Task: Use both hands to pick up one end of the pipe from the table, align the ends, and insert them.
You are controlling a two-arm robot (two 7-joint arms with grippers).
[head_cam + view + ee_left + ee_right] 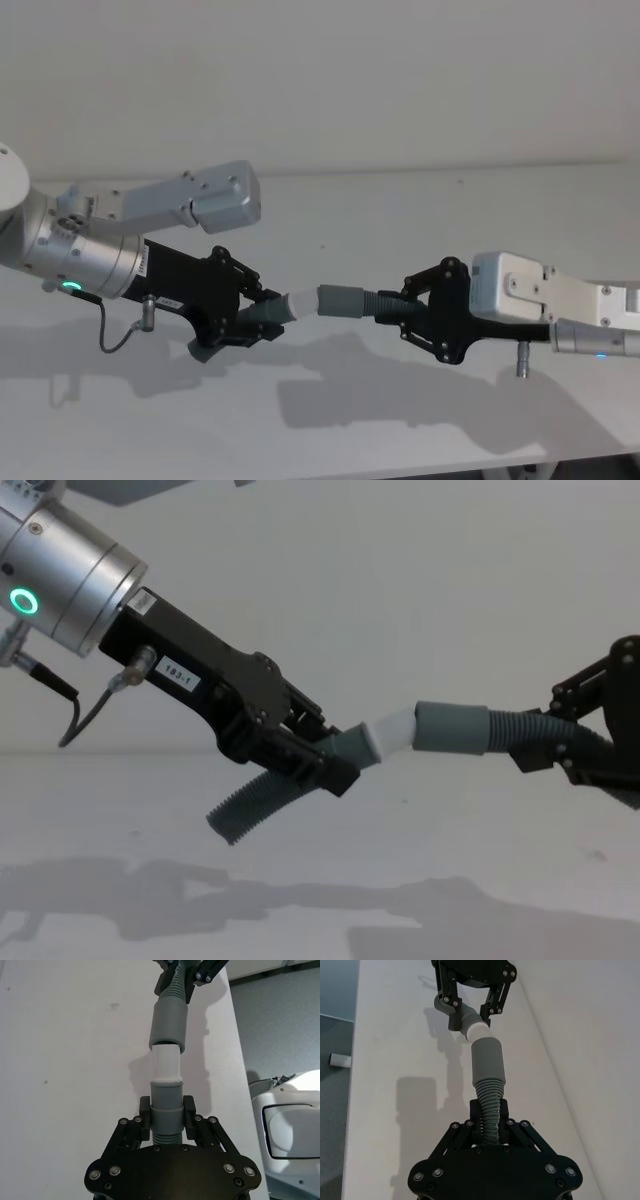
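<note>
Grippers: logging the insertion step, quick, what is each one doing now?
Left gripper: shut on the dark grey corrugated hose piece with the white tapered plug tip.
Right gripper: shut on the corrugated hose piece with the wide smooth grey cuff.

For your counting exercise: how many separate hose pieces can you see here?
2. One hose piece with the white tip is held by the left gripper; the other hose piece, with the grey cuff, is held by the right gripper. Both are off the table.
</note>
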